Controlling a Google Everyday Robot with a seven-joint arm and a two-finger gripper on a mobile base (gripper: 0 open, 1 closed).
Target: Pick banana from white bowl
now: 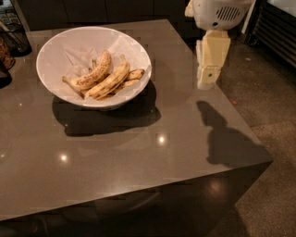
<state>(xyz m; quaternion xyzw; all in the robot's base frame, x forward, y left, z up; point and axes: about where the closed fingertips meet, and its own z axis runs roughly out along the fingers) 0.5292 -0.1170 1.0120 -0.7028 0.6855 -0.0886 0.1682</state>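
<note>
The banana (pixel 111 79) lies in the white bowl (pixel 47 48), near the middle and a bit to the right. It is the longest one, yellow and gently bent, and it runs from the near left up to the far right. Just to its left, and touching it, lies a shorter speckled banana (pixel 90 76) with lots of brown dots. On its right side sit two small bananas (pixel 134 73), stubby and brownish, close to the bowl's right wall. All the fruit rests on crinkled white paper (pixel 77 50) that lines the bowl. The bowl is wide and shallow, and it stands on the far left part of a smooth brown-gray table (pixel 138 157). The bowl throws a dark shadow on the table on its near side. The gripper (pixel 206 82) is well to the right of the bowl, up in the air over the right edge of the table. It is cream colored and points down. It holds nothing, and I cannot tell if it is open or closed. It hangs from a white arm (pixel 217 13) at the far right. Its own shadow (pixel 223 136) falls on the table, nearer than the gripper. Beyond the table's right edge is the floor (pixel 273 106). Some dark things (pixel 17 37) stand at the far left corner.
</note>
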